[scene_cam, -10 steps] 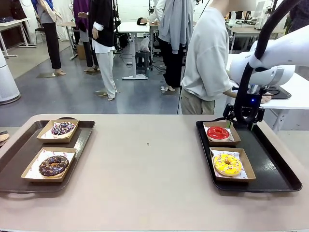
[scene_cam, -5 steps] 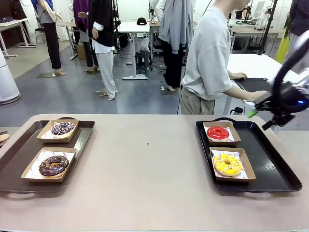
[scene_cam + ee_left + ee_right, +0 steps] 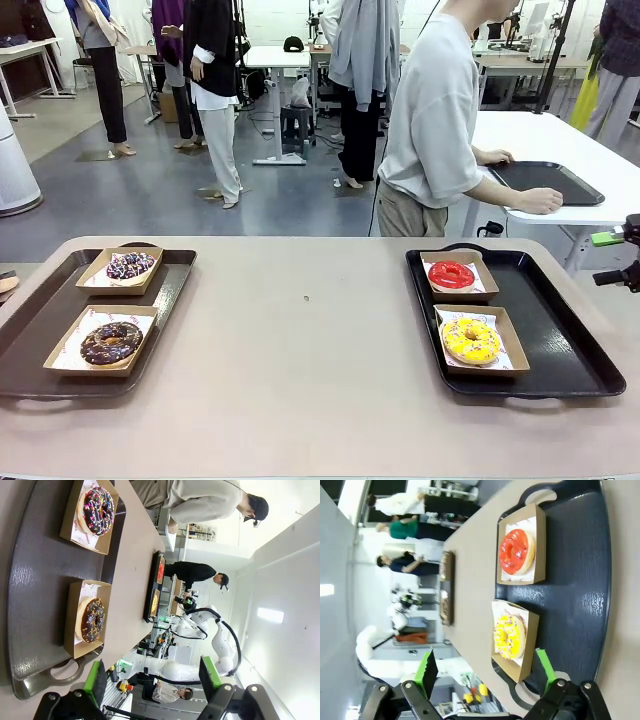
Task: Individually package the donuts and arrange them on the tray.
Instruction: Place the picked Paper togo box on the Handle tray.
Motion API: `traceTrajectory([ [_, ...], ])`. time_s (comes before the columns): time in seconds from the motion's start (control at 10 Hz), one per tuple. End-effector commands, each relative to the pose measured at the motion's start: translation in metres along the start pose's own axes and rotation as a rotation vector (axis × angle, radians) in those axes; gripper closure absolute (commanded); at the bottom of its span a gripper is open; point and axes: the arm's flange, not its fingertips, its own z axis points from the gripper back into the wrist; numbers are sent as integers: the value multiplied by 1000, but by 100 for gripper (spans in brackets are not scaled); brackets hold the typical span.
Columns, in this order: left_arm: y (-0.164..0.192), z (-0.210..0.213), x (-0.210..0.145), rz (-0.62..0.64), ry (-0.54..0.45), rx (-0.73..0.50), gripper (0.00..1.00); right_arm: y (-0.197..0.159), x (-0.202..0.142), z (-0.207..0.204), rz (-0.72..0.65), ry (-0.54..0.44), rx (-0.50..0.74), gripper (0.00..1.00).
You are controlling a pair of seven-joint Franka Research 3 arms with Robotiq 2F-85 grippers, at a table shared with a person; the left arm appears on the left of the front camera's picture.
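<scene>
A beige table (image 3: 300, 340) stretches in front of me, with a person in a grey shirt (image 3: 432, 110) standing at its far side, hands resting on another tray (image 3: 545, 182) on a white table behind.

On my left, a dark tray (image 3: 40, 330) carries two shallow cardboard boxes (image 3: 62, 355): the far one holds the sprinkled donut (image 3: 130, 266), the near one the chocolate donut (image 3: 111, 342). On my right, a black tray (image 3: 560, 330) carries two more boxes: the red donut (image 3: 451, 275) in the far one, the yellow donut (image 3: 471, 340) in the near one.

My left gripper (image 3: 152, 680) hangs with its green pads spread wide and nothing between them; the chocolate donut lies ahead of it, near the tray's handle. My right gripper (image 3: 487, 667) is likewise spread and holding nothing, set back off the tray's end, with the yellow donut nearest and the red one beyond. At the front view's right edge I see what seems to be a bit of that gripper, though it is too cut off to be sure.
</scene>
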Motion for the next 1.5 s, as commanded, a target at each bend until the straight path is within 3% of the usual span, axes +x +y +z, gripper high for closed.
traceTrajectory([
  [0.0,-2,0,-1,-4,0,-1,3,-22,16,-5,4,-27,114,0],
  [0.3,-2,0,-1,-4,0,-1,3,-35,19,-8,-16,-110,142,0],
  [0.4,-2,0,-1,-4,0,-1,3,-32,9,-5,-34,-56,115,0],
  [1.4,-2,0,-1,-4,0,-1,3,-32,9,-5,-34,-56,115,0],
])
